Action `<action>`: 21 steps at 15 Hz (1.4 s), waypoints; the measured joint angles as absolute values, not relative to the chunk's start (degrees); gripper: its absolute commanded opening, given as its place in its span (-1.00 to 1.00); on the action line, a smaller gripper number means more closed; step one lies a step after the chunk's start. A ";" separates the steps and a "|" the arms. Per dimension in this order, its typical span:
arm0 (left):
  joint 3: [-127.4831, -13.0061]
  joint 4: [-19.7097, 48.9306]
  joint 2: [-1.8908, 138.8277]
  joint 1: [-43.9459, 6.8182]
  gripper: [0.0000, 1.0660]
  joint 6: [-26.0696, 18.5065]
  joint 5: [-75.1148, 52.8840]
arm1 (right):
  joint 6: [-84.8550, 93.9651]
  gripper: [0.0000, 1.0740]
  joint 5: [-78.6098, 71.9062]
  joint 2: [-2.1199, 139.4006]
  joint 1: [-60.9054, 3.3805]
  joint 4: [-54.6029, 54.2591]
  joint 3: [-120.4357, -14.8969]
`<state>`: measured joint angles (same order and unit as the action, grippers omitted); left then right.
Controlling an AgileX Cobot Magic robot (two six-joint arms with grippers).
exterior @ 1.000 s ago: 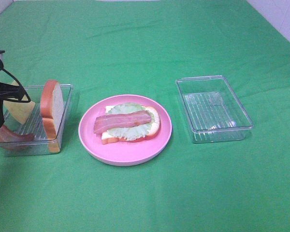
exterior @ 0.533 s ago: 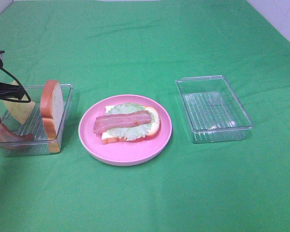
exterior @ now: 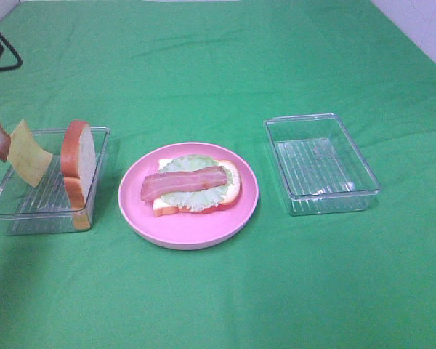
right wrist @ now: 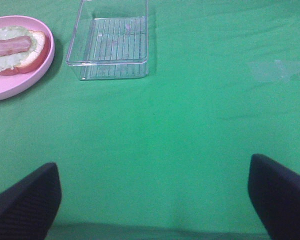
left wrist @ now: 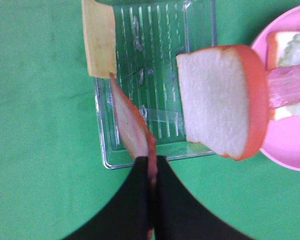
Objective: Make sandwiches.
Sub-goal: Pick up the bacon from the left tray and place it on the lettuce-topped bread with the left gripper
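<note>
Left tray holds an upright bread slice and leaning cheese; left fingers pinch a bacon strip above it. Sandwich lies on pink plate. Right fingers gape, unladen, over green worktop.

High exterior view down over the whole cloth; both wrist views close, pink plate common to all.
</note>
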<state>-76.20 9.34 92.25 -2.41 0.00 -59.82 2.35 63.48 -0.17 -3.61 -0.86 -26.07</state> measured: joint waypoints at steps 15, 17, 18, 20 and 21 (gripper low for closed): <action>-112.99 32.95 117.86 -22.06 -1.00 -4.07 -68.53 | 2.35 0.80 63.48 -0.17 -3.61 -0.86 -26.07; -112.99 33.92 121.47 -24.41 -1.00 -5.44 -68.53 | 2.35 0.80 63.48 -0.17 -3.61 -0.86 -26.07; -112.99 34.43 122.84 -25.44 -1.00 -6.19 -68.53 | 2.35 0.80 63.48 -0.17 -3.61 -0.86 -26.07; -113.10 35.75 125.99 -27.56 -1.00 -7.79 -68.58 | 2.35 0.80 63.48 -0.17 -3.61 -0.86 -26.07; -113.10 36.33 127.20 -28.19 -1.00 -8.02 -68.81 | 2.35 0.80 63.48 -0.17 -3.61 -0.86 -26.07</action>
<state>-113.10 36.33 127.20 -28.19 -8.02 -68.81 2.35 63.48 -0.17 -3.61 -0.86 -26.07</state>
